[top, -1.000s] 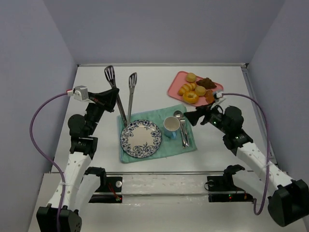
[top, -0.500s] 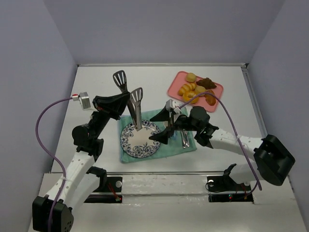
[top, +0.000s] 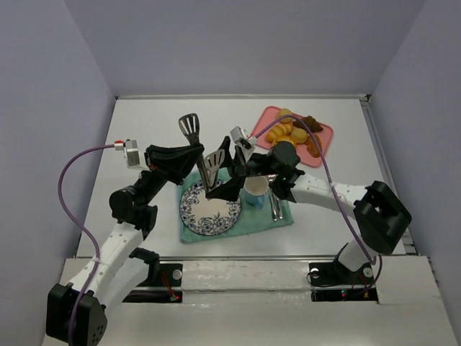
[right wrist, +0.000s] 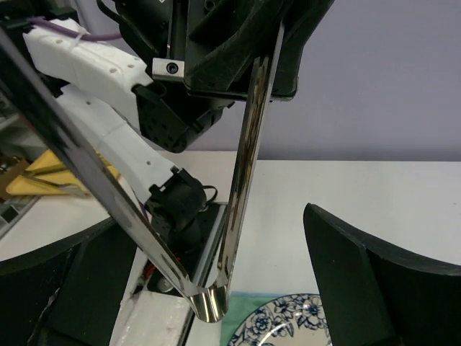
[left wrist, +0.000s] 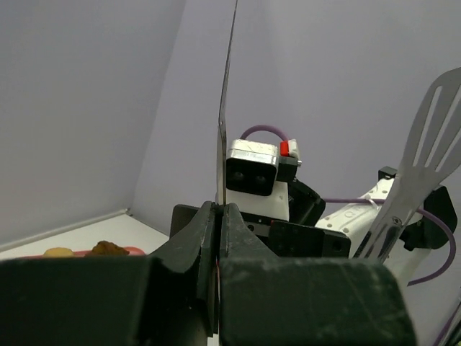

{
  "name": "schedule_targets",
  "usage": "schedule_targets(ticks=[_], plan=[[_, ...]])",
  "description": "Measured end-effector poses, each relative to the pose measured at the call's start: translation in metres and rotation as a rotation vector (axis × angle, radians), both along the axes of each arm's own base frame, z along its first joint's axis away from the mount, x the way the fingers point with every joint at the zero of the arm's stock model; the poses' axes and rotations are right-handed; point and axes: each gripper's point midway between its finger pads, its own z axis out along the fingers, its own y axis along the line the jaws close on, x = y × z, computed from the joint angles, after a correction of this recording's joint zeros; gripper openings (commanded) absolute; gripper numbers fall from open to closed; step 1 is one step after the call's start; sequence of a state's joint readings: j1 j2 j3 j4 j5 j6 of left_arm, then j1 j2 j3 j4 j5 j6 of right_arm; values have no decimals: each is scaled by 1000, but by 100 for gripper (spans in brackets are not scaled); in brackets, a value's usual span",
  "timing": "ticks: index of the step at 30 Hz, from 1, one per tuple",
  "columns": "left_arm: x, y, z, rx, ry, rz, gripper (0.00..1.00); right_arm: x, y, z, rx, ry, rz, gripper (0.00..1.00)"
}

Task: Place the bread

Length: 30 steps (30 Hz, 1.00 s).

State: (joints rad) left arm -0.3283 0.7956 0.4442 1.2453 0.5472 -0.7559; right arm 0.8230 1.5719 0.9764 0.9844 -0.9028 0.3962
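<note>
Metal tongs stand nearly upright over the patterned plate, heads up and hinge down. My left gripper is shut on one tong arm; the other arm sticks out free to the right. My right gripper is open, its fingers either side of the tongs' hinge without touching it. Pastries lie on the pink tray, but my right arm and its cable cover the near part and I cannot pick out the bread.
The plate, a blue-and-white mug and cutlery lie on a teal cloth mid-table. The pink tray is at the back right. Purple cables loop from both wrists.
My left gripper has raised the tongs, already in the air, a little higher and stood them over the plate. My right arm has swung left from near the tray to the tongs' hinge.
</note>
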Motion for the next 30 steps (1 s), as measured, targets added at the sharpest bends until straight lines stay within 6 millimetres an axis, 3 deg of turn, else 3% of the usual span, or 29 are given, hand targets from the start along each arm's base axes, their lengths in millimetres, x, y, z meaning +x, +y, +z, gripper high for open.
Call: schedule_targets(ticks=[3,8,18,21,22,23,24,28,30], plan=[[-1,-1,0,4,-8,-3,5,-3,4,3,-9,47,41,98],[-1,-1,1,5,-15,1,5,-4,9,7,-20,111,76,85],[5,-1,-6,4,8,11,5,-7,12,11,-29,192,104,77],[7,1,-8,-6,17,26,5,-7,12,13,-29,209,108,61],[7,1,-8,-8,17,30,6,-8,12,14,-25,213,109,51],[7,2,-9,-9,19,33,6,-8,12,15,-22,215,110,48],[7,2,-8,-10,17,36,7,-8,11,16,-21,220,110,47],[4,2,-6,-20,15,25,35,-5,12,17,-16,227,97,45],[4,2,-6,-16,11,32,40,-4,13,17,-13,230,91,44]])
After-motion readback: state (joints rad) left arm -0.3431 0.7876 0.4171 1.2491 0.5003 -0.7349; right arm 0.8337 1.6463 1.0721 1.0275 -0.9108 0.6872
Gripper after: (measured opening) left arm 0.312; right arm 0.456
